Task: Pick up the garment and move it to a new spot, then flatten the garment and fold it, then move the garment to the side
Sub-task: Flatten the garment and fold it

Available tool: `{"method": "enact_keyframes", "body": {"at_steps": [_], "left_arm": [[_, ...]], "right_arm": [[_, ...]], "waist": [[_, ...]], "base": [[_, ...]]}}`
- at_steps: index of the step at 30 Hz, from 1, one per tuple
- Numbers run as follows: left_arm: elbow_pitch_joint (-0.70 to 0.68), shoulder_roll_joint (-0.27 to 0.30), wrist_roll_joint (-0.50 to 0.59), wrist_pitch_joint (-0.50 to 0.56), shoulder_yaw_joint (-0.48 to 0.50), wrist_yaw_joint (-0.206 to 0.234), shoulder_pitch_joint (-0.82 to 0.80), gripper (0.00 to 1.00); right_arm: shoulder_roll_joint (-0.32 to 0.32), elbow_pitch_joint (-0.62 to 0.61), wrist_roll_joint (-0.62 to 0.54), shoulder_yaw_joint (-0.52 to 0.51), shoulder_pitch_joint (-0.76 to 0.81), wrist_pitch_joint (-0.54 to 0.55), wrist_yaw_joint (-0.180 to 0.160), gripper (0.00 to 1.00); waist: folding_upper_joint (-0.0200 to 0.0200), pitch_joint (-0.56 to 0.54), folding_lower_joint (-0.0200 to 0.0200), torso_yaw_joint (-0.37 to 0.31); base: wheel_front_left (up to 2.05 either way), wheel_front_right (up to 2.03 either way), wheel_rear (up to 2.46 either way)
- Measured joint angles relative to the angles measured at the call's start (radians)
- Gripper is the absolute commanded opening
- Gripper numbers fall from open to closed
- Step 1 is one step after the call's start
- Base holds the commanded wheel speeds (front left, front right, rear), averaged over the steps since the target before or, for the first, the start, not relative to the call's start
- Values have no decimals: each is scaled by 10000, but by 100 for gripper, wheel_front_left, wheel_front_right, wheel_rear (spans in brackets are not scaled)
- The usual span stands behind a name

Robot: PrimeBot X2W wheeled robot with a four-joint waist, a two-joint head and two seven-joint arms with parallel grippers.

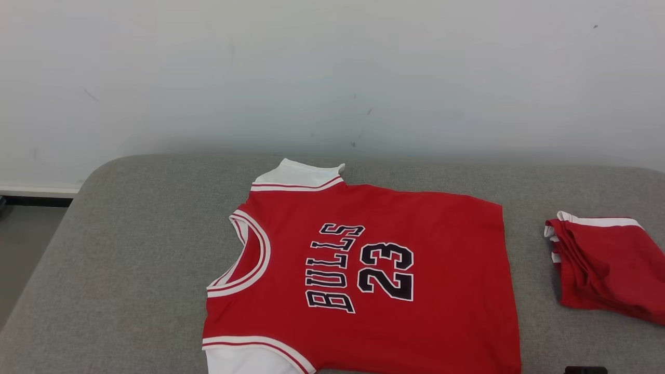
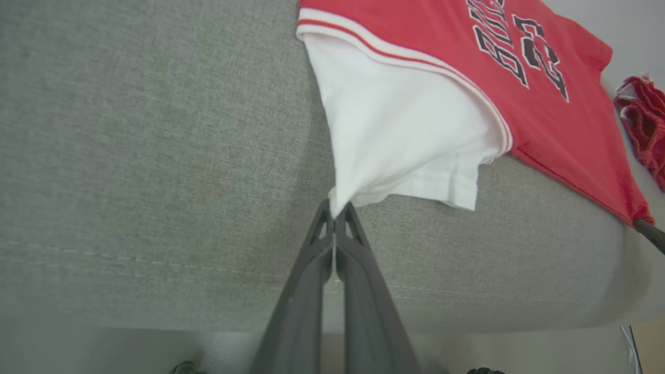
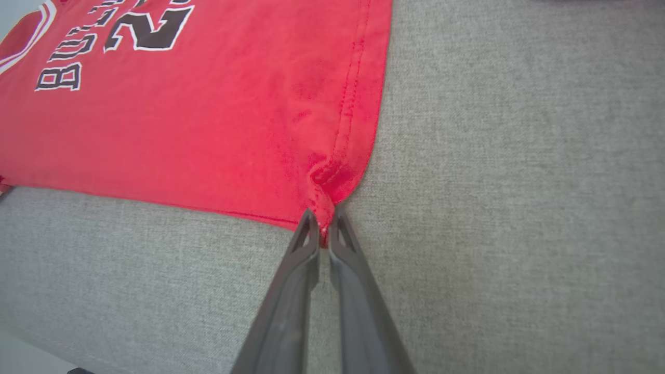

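The garment (image 1: pixel 395 270) is a red jersey with white sleeves and "BULLS 23" in black letters, spread flat on the grey padded table (image 1: pixel 130 259), its collar toward the left. In the left wrist view my left gripper (image 2: pixel 335 210) is shut on the corner of the white sleeve (image 2: pixel 405 130), which lies close to the table's near edge. My right gripper (image 3: pixel 323 222) pinches the red hem corner of the garment (image 3: pixel 208 119) in the right wrist view, also near that edge.
A second red and white garment (image 1: pixel 608 265) lies folded at the table's right end. A pale wall (image 1: pixel 332 72) rises behind the table. Floor (image 1: pixel 26 244) shows beyond the table's left end.
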Motion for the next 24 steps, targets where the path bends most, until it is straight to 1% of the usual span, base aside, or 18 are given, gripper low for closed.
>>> {"method": "enact_keyframes", "body": {"at_steps": [1,2,3,4,5,7,11,16,20,24], "left_arm": [[59,-35,-17,48,-6,0,-1,0],[144,-63,-33,92,-13,2,-4,29],[209,-77,-31,109,-31,31,-10,62],[270,-86,-33,165,-35,56,-23,88],[332,-109,-35,169,-36,69,-37,100],[453,-184,-36,201,-56,69,-78,100],[577,-242,-54,284,-58,71,-142,100],[598,-88,-50,155,134,77,-140,100],[178,167,125,-138,290,88,-149,100],[-468,330,604,-504,506,161,-275,100]], "right_arm": [[0,13,-44,10,-24,19,-2,24],[0,44,-58,17,-58,21,-10,52],[0,81,-56,17,-105,27,-12,90],[0,100,-50,-10,-147,27,-13,100],[0,109,-50,-27,-169,29,-17,100],[0,138,-50,-29,-174,29,-88,100],[-4,169,-50,-56,-174,29,-94,100],[-75,79,36,-316,-160,-88,-98,100],[-140,-357,366,-771,-96,-368,-98,100],[-265,-974,497,-1051,-97,-667,-98,100]], "waist": [[0,11,0,-1],[0,22,0,0],[0,32,0,0],[0,43,0,3],[0,51,0,7],[0,64,0,19],[0,73,0,51],[0,54,0,96],[0,28,0,123],[0,-1,0,137]], "base": [[0,0,0],[0,0,0],[0,0,0],[0,0,0],[0,0,0],[0,0,0],[0,0,0],[0,0,0],[0,0,0],[0,0,0]]}}
